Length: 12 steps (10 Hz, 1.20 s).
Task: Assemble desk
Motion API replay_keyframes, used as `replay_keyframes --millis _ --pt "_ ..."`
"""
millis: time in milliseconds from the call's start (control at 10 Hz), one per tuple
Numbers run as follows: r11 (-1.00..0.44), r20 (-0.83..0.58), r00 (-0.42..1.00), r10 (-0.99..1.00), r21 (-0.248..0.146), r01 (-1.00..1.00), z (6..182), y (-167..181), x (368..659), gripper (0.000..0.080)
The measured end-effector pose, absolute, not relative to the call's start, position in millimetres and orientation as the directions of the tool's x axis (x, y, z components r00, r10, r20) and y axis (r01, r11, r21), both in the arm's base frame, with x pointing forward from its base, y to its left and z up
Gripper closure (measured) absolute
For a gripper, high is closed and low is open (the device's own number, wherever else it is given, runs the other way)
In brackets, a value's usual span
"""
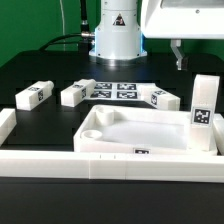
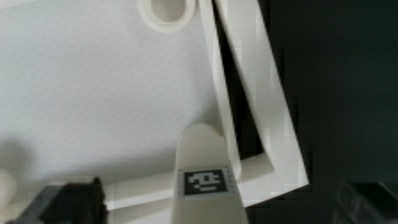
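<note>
The white desk top [image 1: 135, 128] lies recess side up in the middle of the table. One white leg [image 1: 203, 108] stands upright on its corner at the exterior view's right. Three more legs lie on the table behind it: one [image 1: 35, 95], a second [image 1: 78, 93] and a third [image 1: 163, 98]. My gripper [image 1: 181, 62] hangs a little above the upright leg, roughly straight over it, and holds nothing. In the wrist view the tagged leg [image 2: 205, 170] rises over the desk top [image 2: 107, 110] between my spread dark fingers [image 2: 71, 200]. The gripper [image 2: 214, 212] is open.
The marker board [image 1: 115, 90] lies flat behind the desk top, between the loose legs. A long white border rail [image 1: 100, 165] runs along the front and turns back at the exterior view's left [image 1: 6, 122]. The arm's base [image 1: 117, 30] stands at the back.
</note>
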<state>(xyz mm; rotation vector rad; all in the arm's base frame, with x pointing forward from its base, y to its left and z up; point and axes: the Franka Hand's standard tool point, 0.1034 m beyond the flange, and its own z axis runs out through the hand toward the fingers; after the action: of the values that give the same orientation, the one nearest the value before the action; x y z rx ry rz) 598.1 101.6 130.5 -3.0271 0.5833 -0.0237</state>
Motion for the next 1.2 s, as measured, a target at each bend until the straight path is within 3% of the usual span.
replay_keyframes --millis 400,900,1200 --pt "-0.999 -0.063 0.998 0.009 -0.051 0.006 123.2 91.4 576.3 0.015" --pt "-0.998 -0.081 0.996 0.023 -0.06 0.018 119.7 88.0 571.9 0.015" --pt "-0.958 -0.116 0.952 0.283 0.01 0.287 102.1 106.0 543.3 0.015"
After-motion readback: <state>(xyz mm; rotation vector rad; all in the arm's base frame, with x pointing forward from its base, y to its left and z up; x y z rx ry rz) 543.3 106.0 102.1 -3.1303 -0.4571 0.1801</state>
